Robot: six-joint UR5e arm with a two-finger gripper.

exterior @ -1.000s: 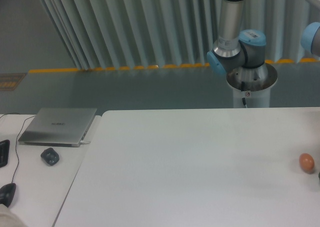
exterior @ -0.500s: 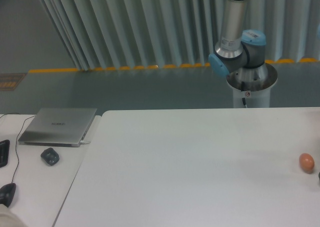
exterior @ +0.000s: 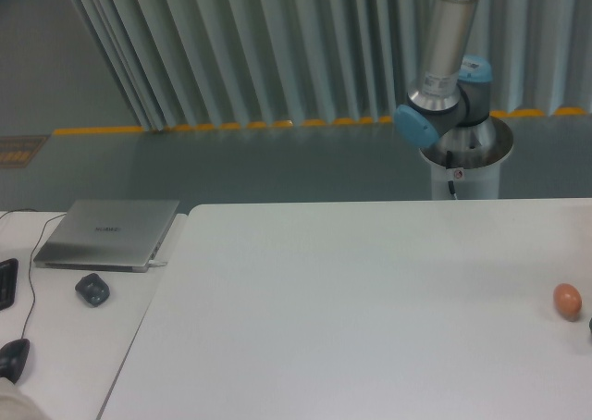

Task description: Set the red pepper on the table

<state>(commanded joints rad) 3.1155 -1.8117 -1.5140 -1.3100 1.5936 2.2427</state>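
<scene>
The red pepper is out of view. The large white table (exterior: 351, 309) fills the lower right of the camera view. Only the arm's base and lower links (exterior: 449, 87) show, standing behind the table's far edge at the upper right. The gripper itself is outside the frame.
A small orange-brown egg-shaped object (exterior: 567, 300) lies near the table's right edge, with a dark item (exterior: 589, 325) just below it at the frame border. On the narrower desk at left sit a closed laptop (exterior: 109, 232), a small dark object (exterior: 92, 289), a mouse (exterior: 13, 357) and cables.
The arm's upright link has swung to the right and its shoulder joint has turned; the blue joint at the far right edge has left the frame. Nothing on the table moved.
</scene>
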